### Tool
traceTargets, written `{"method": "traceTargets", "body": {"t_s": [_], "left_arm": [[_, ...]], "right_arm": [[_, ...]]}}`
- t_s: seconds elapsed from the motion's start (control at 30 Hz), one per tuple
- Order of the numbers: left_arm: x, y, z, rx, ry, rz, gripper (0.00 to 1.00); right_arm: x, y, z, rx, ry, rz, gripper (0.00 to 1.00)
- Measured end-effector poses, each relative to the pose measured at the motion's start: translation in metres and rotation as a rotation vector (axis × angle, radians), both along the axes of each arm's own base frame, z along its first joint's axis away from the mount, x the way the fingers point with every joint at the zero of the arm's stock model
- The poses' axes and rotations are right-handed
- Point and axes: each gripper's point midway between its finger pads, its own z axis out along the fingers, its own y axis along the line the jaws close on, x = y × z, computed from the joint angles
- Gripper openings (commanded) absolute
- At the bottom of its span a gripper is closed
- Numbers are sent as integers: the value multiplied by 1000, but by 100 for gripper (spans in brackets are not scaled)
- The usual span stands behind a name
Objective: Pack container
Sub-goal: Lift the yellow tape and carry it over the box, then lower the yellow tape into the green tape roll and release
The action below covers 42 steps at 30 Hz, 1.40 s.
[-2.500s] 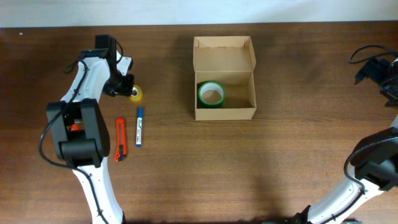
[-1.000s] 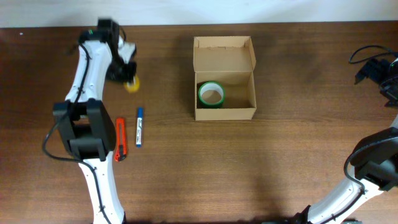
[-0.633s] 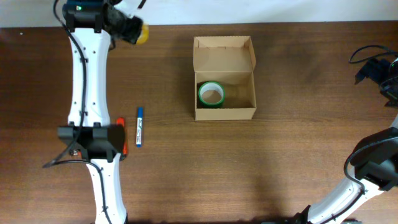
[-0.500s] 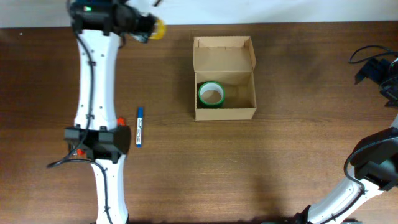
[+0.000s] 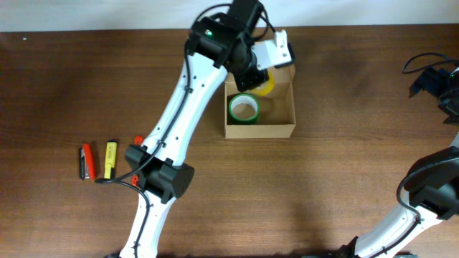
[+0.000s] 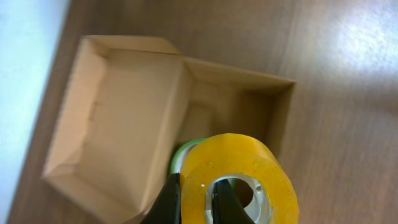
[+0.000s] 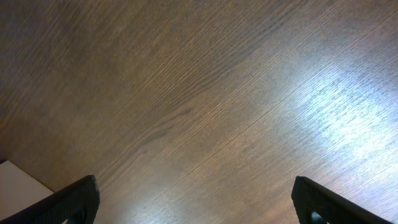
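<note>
The tan cardboard container (image 5: 259,131), flap open, sits on the bench (image 5: 344,186) holding a green tape roll (image 5: 244,109). The left wrist and overhead views show the left pincer (image 6: 196,202) nipping a yellow tape roll (image 6: 239,163) above it. The right pincer (image 7: 199,202) gapes wide, empty.

Bright, even light; white glare patches on the table (image 7: 336,106).

Over the container (image 6: 249,109), the yellow tape roll (image 6: 236,168) hides most of the green tape roll (image 6: 186,152) and is itself cut by the wrist view's lower edge. Seen from above, the left arm (image 5: 193,93) covers most of the container's lid.
</note>
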Motion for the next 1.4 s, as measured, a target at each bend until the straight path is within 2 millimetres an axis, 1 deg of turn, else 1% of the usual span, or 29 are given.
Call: {"method": "traceTargets", "body": {"t_s": [0.07, 0.17, 0.23, 0.37, 0.53, 0.63, 0.77, 0.9, 1.03, 1.13, 1.4], "left_arm": [[-3, 3, -11, 33, 27, -1, 1], [-7, 13, -34, 111, 84, 15, 1], [-2, 17, -52, 152, 99, 25, 1], [2, 20, -76, 199, 122, 35, 1], [11, 23, -85, 227, 100, 61, 1], [13, 25, -91, 246, 100, 78, 1], [18, 22, -102, 254, 100, 91, 1], [18, 19, -116, 265, 116, 96, 1], [19, 18, -122, 268, 121, 99, 1], [18, 21, -131, 286, 130, 105, 1], [11, 32, -164, 351, 182, 121, 1]], "right_arm": [[0, 0, 0, 0, 0, 0, 100], [0, 0, 0, 0, 0, 0, 99], [0, 0, 0, 2, 0, 0, 99], [-1, 2, 0, 10, 3, 1, 99], [-1, 3, 0, 14, 2, 1, 100], [-1, 3, 0, 14, 2, 1, 99], [-1, 3, 0, 14, 1, 2, 99], [-1, 3, 0, 14, 1, 1, 99], [-1, 3, 0, 14, 1, 1, 99], [0, 3, 0, 13, 0, 1, 99], [1, 2, 0, 11, -4, 1, 99]]}}
